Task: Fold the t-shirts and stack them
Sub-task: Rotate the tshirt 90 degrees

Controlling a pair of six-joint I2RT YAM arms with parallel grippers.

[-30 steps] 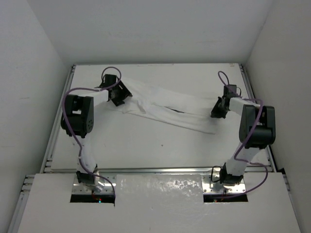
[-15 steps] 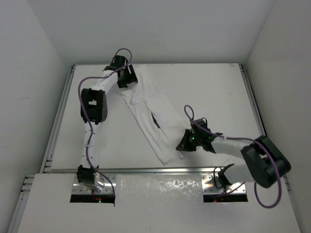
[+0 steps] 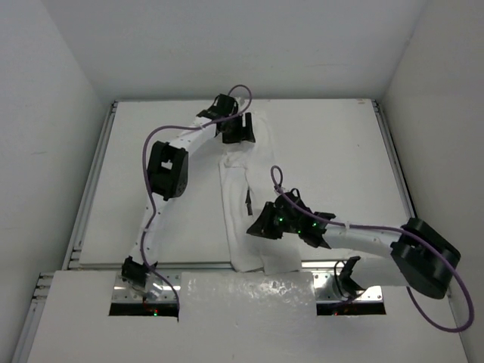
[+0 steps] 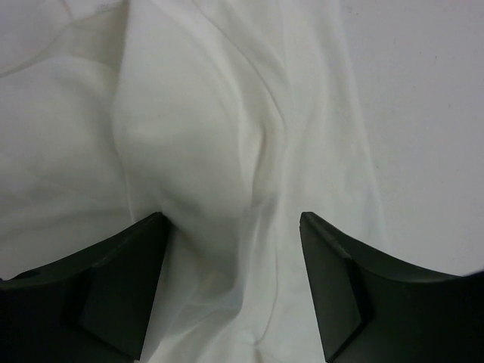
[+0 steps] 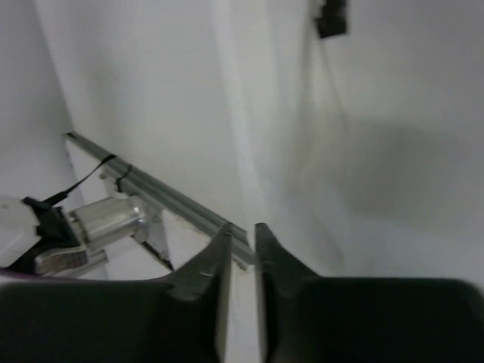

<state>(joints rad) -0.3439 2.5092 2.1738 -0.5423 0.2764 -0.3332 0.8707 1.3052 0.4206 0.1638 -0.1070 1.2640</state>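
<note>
The left arm is stretched far out, elbow bent above the counter's (image 3: 340,151) left-middle and its forearm angled toward the back edge. The left gripper (image 3: 240,130) points down over the far end of the t-shirt (image 3: 234,193). From the left wrist, its jaws stand wide apart, a soft ridge of white cloth bulging up between the two dark fingers (image 4: 121,280) (nothing is pinched as far as the view shows). Bare counter shows to the right of the cloth.

The right arm lies low and long, reaching from its base at the near right across toward the middle. The right gripper (image 3: 259,227) sits over the near half of the shirt. From the right wrist, its jaws are drawn almost together with only a thin white sliver between them, the white surface beyond, and the cloth spreads away from the tips.

The t-shirt lies as a long narrow band from the back centre of the counter to its near edge, where the end drapes over the metal rail (image 3: 151,265). A small black mark (image 3: 247,200) shows midway along it. A purple cable (image 3: 193,130) loops along the left arm. White walls enclose the counter on three sides.
</note>
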